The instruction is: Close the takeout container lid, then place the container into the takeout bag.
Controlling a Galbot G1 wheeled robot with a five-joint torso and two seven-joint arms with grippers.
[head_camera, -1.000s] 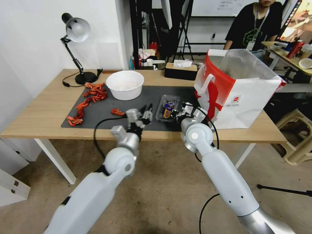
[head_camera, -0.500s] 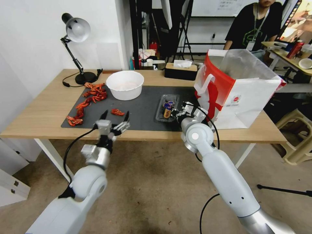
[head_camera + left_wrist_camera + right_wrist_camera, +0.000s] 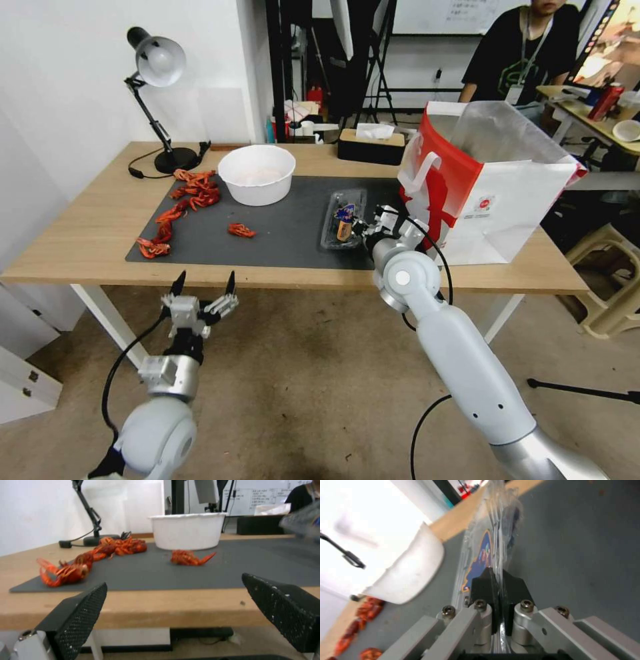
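The box looks closed and is pinched at its edge by the right gripper on the dark mat beside the bag (left gripper spread, below the table edge), so bagging remains.

You're in a lab or workshop: a whiteboard, tripod stands and cluttered benches crowd behind your table.

Wooden table, white wall
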